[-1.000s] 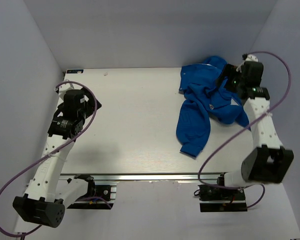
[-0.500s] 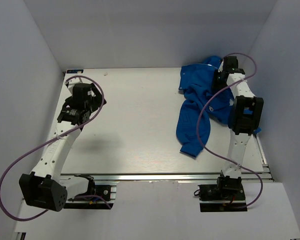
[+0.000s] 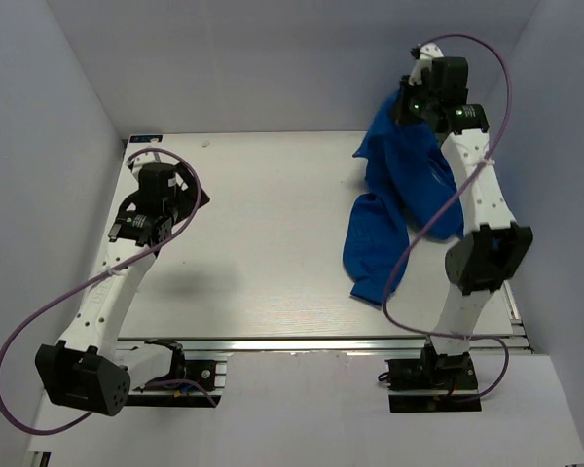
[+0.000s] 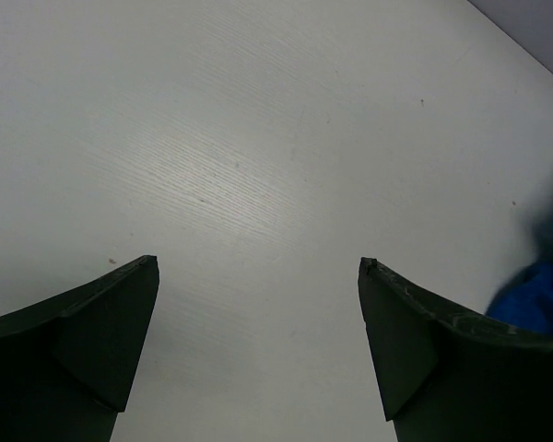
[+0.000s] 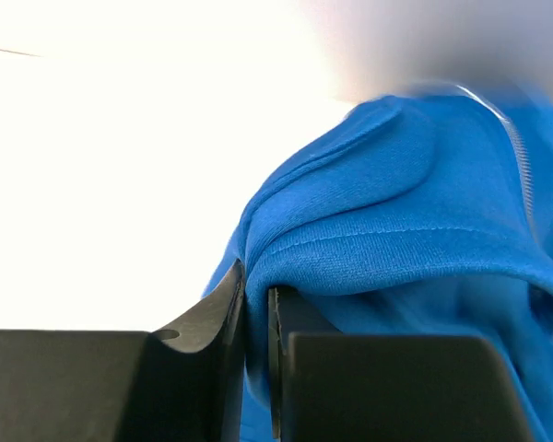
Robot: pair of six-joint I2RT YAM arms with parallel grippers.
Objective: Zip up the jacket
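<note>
Jacket, upper edge blurred, right claw pinching fold

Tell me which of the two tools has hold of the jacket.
The right tool, shut on a fold of the jacket; the left tool hangs open over the table.

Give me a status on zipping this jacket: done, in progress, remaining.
Done: no zipping evident; the jacket is bunched, its lower end on the table. In hand: the right gripper pinches a fold, holding one end raised; the left gripper is open over bare table. Left: spread it out, find the zipper, close it.
</note>
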